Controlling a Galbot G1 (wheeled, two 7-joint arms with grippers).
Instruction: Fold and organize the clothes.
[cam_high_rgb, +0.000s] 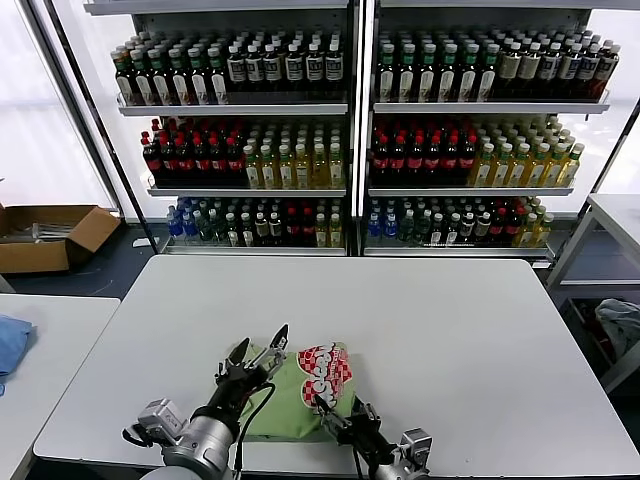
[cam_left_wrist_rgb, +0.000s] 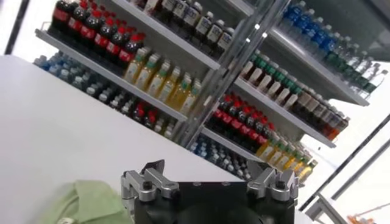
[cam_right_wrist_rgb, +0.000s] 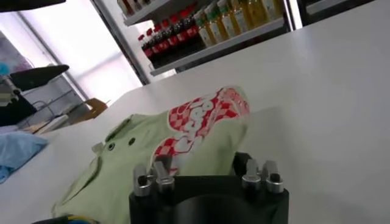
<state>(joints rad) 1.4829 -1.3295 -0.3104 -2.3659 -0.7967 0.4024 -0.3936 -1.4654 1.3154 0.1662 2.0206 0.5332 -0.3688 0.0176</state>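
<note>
A light green polo shirt (cam_high_rgb: 290, 400) lies bunched and partly folded at the near edge of the white table (cam_high_rgb: 450, 330), its red-and-white checkered print (cam_high_rgb: 327, 370) facing up. My left gripper (cam_high_rgb: 258, 350) is open and empty, well above the shirt's far left part. In the left wrist view the gripper (cam_left_wrist_rgb: 210, 178) shows with the shirt (cam_left_wrist_rgb: 91, 204) beside it. My right gripper (cam_high_rgb: 340, 412) is open and empty at the shirt's near right edge. The right wrist view shows that gripper (cam_right_wrist_rgb: 206, 175) close in front of the shirt (cam_right_wrist_rgb: 183, 137) with its collar buttons.
Shelves of bottles (cam_high_rgb: 350, 150) stand behind the table. A blue cloth (cam_high_rgb: 10, 340) lies on a side table at the left. A cardboard box (cam_high_rgb: 50, 235) sits on the floor at far left. A grey-white cloth (cam_high_rgb: 620, 325) lies at the right.
</note>
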